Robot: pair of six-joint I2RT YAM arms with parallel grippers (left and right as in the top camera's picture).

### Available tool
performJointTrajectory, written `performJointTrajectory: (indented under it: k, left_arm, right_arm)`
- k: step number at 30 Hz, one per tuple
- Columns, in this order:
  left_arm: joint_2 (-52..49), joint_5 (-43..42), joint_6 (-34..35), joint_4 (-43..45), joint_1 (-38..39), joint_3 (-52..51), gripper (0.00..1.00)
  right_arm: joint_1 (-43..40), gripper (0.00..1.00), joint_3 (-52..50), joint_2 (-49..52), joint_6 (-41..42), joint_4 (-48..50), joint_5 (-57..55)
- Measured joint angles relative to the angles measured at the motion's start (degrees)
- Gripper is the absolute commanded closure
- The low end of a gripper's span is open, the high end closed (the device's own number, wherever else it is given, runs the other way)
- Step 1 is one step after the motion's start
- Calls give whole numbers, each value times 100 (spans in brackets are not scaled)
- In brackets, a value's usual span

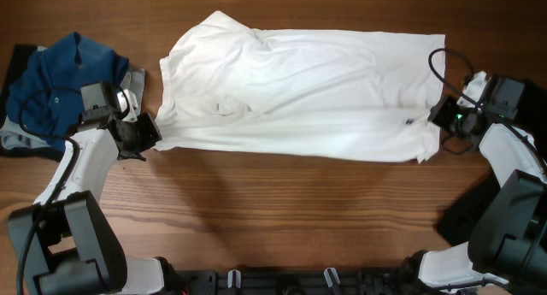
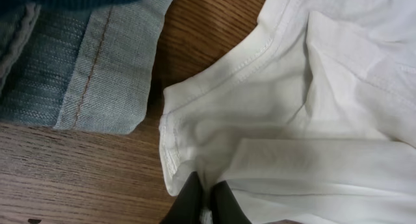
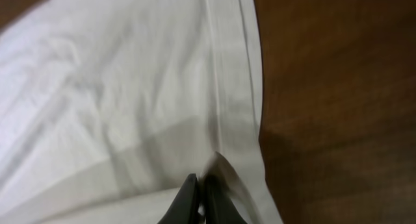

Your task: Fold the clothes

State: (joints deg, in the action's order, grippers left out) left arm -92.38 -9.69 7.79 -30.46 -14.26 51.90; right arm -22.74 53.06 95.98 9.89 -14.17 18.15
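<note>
I judged the white shirt (image 1: 299,90), spread along the far edge of the worktop (image 1: 282,218), light and limp, best held at its stitched near corners, where my left hand (image 1: 149,134) and right hand (image 1: 436,117) each pinched it closed.

Left arm (image 1: 85,162) and right arm (image 1: 511,150) wide apart, low, both jaws closed.
</note>
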Motion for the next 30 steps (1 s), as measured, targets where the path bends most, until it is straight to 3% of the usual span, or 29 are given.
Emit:
performJointTrajectory:
  k: [3, 4, 6, 7, 10, 12, 19, 20, 21, 25, 27, 30]
  left_arm:
    - [0, -4, 0, 2, 0, 0, 96]
    - [0, -9, 0, 2, 0, 0, 96]
    - [0, -17, 0, 0, 0, 0, 95]
    - [0, -17, 0, 4, 0, 0, 92]
    - [0, -15, 15, 11, 0, 0, 82]
    - [0, -13, 15, 15, 0, 0, 82]
    - [0, -9, 24, 26, 0, 0, 82]
    - [0, -4, 24, 31, 0, 0, 83]
    - [0, 2, 24, 28, 0, 0, 86]
    - [0, 0, 39, 28, 0, 0, 94]
    - [0, 0, 44, 28, 0, 0, 96]
    - [0, 0, 39, 20, 0, 0, 96]
  right_arm:
    - [4, 94, 0, 0, 208, 317, -2]
    - [7, 81, 0, 0, 291, 354, -4]
    - [11, 43, 0, 0, 435, 358, -17]
    - [11, 32, 0, 0, 476, 350, -24]
    - [9, 18, 2, 0, 529, 212, -68]
    - [9, 17, 4, 0, 566, -7, -107]
    - [4, 26, -4, 0, 723, -1471, -317]
    - [4, 32, -28, 0, 745, -1561, -354]
    - [4, 48, -63, 0, 774, -1574, -385]
    - [4, 84, -278, 0, 791, -1517, -358]
    - [4, 96, -321, 0, 820, -1545, -332]
    - [4, 96, -323, 0, 833, -1725, -365]
